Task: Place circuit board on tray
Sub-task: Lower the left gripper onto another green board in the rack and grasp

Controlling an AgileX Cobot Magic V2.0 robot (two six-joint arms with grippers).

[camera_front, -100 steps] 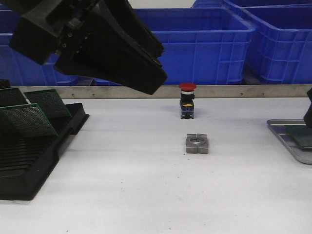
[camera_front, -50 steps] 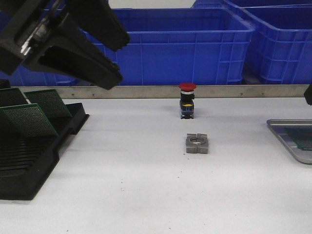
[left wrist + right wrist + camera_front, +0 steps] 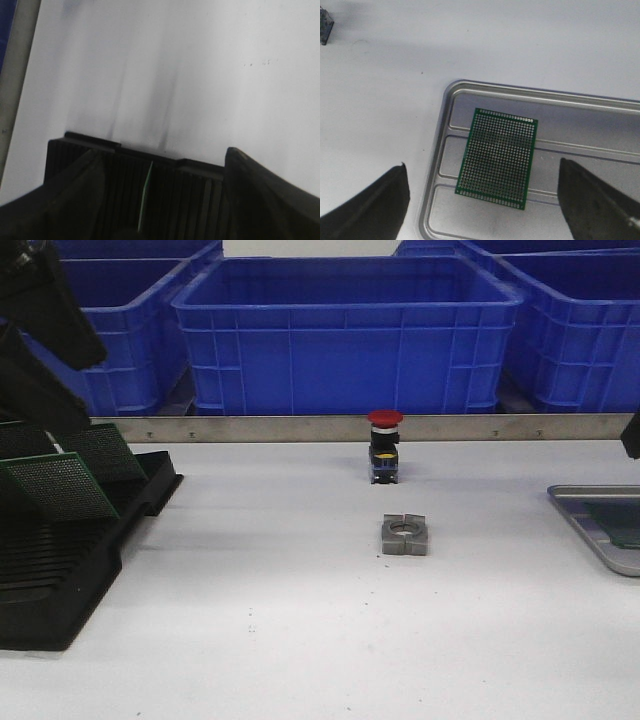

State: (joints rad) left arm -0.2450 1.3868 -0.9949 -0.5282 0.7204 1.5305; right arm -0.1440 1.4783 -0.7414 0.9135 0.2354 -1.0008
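Step in hand, judged: one board already lies on the tray, so next job is prob. fetching another from the rack w/ the left gripper [image 3: 160,200]. To do it well: centre the jaws over a single board edge, descend straight along the slot, close only on the bare upper edge, lift vertically so neighbours aren't dragged. Largest to smallest: blue bins [image 3: 345,335], moulded plastic, ribbed walls, far beyond both arms. Table [image 3: 300,620], matte white, flat. Rack [image 3: 135,190], black plastic, fine parallel slots, directly below left jaws; one thin green board edge [image 3: 146,192] stands in a slot approx. midway between them. Tray [image 3: 485,92], grey sheet metal, raised rim, rounded corners, pale ribs, below right gripper [image 3: 485,200]. Circuit board [image 3: 497,157], green perforated rectangle, flat on tray floor between and ahead of right jaws, touching neither. Metal block [image 3: 404,535], grey, round bore, notched sides. Push button [image 3: 384,447], red cap, upright. Left jaws: spread wide, nothing held. Right jaws: spread wide, nothing held, clear above board.
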